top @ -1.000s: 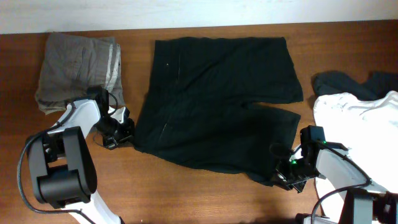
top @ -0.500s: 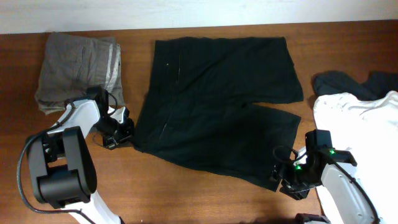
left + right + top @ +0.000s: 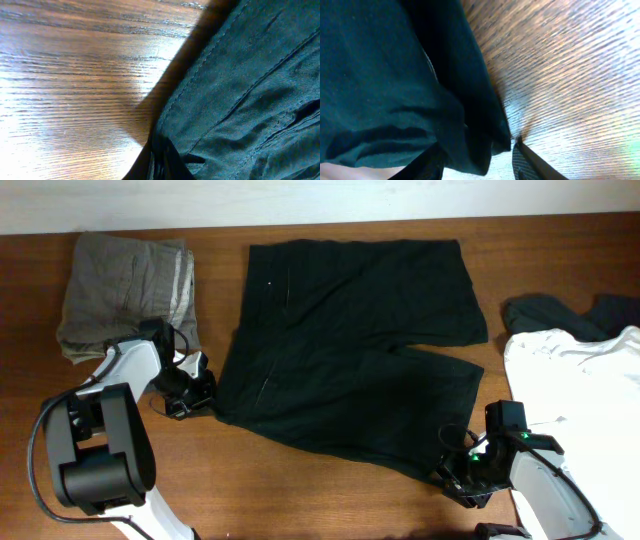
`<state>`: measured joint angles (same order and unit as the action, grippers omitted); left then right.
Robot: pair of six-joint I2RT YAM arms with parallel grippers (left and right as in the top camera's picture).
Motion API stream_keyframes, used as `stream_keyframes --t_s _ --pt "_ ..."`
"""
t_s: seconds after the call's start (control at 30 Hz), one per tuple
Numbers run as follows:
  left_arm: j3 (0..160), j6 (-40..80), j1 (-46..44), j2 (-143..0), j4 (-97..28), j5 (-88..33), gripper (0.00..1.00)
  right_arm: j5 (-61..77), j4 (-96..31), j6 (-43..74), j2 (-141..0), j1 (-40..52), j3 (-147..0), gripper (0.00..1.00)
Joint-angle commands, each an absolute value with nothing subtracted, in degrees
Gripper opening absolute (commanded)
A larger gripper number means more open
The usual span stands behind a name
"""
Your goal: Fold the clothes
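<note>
The black shorts point(image 3: 350, 330) lie spread flat across the middle of the table. My left gripper point(image 3: 200, 393) sits at their lower left corner and is shut on the shorts' edge; in the left wrist view the stitched hem point(image 3: 250, 100) runs into the closed jaws point(image 3: 162, 162). My right gripper point(image 3: 455, 478) is at the lower right leg corner. In the right wrist view its fingers point(image 3: 477, 147) stand apart around the black fabric point(image 3: 380, 75), with bare table showing between the cloth and the right finger.
A folded grey-khaki garment with a pale stripe point(image 3: 125, 290) lies at the back left. A white garment point(image 3: 580, 380) and a dark one point(image 3: 560, 315) are piled at the right edge. Bare wood runs along the front.
The right gripper moved slightly toward the front, and its fingers are now wider apart. The left arm has not moved.
</note>
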<state>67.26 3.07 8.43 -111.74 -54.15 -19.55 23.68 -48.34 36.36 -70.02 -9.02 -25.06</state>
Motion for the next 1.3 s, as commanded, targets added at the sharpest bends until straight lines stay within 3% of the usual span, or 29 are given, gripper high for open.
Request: stream_keyframes --t_s 0.0,0.03,0.13,0.3,0.4,0.7,0.8,0.9,1.1,1.27 --pt "66.52 2.98 8.69 -111.94 -53.52 -19.27 0.07 16.25 -46.89 36.62 -70.13 -9.02 -24.25 0.31" --pt "66.52 2.98 8.69 -111.94 -53.52 -19.29 0.07 16.25 -47.03 35.79 -70.11 -9.02 -24.75 0.21" --pt "66.65 2.98 8.69 -111.33 -53.58 -19.31 0.03 16.23 -51.7 32.53 -69.87 -9.02 -30.2 0.04" --pt "66.67 3.01 8.69 -101.97 -53.65 -19.29 0.0 16.25 -64.93 25.89 -66.04 -9.02 -46.33 0.04" --pt "66.67 3.25 8.69 -88.42 -55.0 -16.58 0.0 15.97 -73.52 23.75 -62.37 -9.02 -61.01 0.04" --pt "66.7 6.87 8.69 -54.3 -61.39 -2.5 0.0 15.79 -82.11 23.88 -58.11 -9.02 -83.24 0.04" --pt "66.67 6.94 8.67 -54.96 -61.34 -1.67 0.01 15.77 -78.98 24.21 -60.45 -9.02 -83.05 0.04" --pt "66.67 6.85 8.64 -64.31 -59.09 -1.96 0.0 15.79 -74.61 24.01 -69.01 -9.02 -83.05 0.04" --pt "66.78 6.81 5.02 -83.68 -36.64 -13.93 0.0 15.77 -61.87 22.7 -87.24 -9.08 -83.07 0.04" --pt "75.5 3.51 5.02 -75.94 -44.56 -15.66 0.0 12.23 -64.1 17.82 -78.37 -9.08 -86.28 0.04"
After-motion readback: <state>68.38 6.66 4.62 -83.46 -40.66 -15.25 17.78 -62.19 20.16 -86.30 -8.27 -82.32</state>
